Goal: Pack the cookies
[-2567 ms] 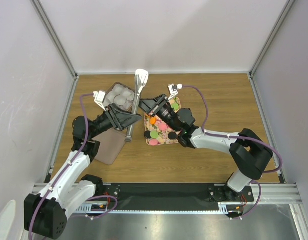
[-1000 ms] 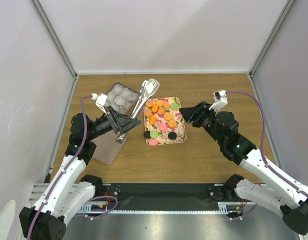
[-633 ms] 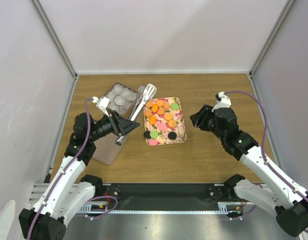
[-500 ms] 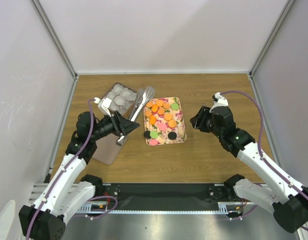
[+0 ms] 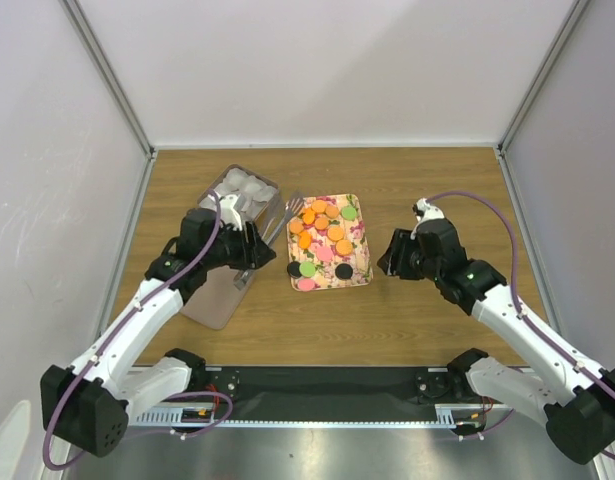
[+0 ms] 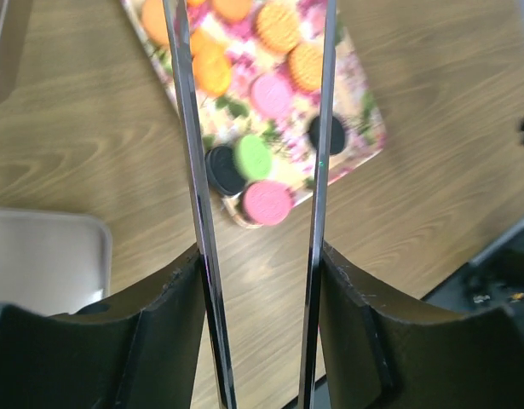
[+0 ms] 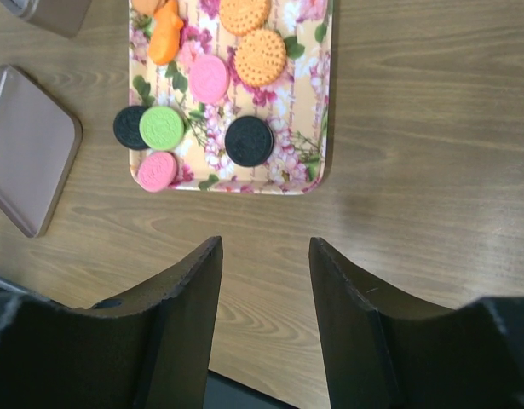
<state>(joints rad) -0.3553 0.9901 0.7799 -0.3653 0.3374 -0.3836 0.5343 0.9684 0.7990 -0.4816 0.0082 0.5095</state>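
Observation:
The cookies [image 5: 325, 240], small orange, pink, green and black discs, lie on a floral tray [image 5: 359, 250]. My left gripper [image 5: 249, 250] holds metal tongs [image 5: 279, 220] whose tips reach the tray's left edge. In the left wrist view the two tong arms [image 6: 187, 128] run out from between the fingers of the left gripper [image 6: 260, 256], framing a green cookie [image 6: 252, 157] and a pink one [image 6: 267, 202]. My right gripper [image 5: 387, 255] hangs open and empty just right of the tray. In the right wrist view the right gripper [image 7: 264, 247] hangs over bare wood below the tray [image 7: 321, 102].
A tin [image 5: 237, 190] holding white paper cups stands at the back left of the tray. Its brown lid [image 5: 212, 295] lies on the table under my left arm and shows in the right wrist view as the lid [image 7: 27, 145]. Grey walls enclose the table.
My left arm has turned and swung the tongs from between the tin and the tray towards the tray's left edge, squeezing them narrower. My right gripper has moved down and well to the right, away from the tray.

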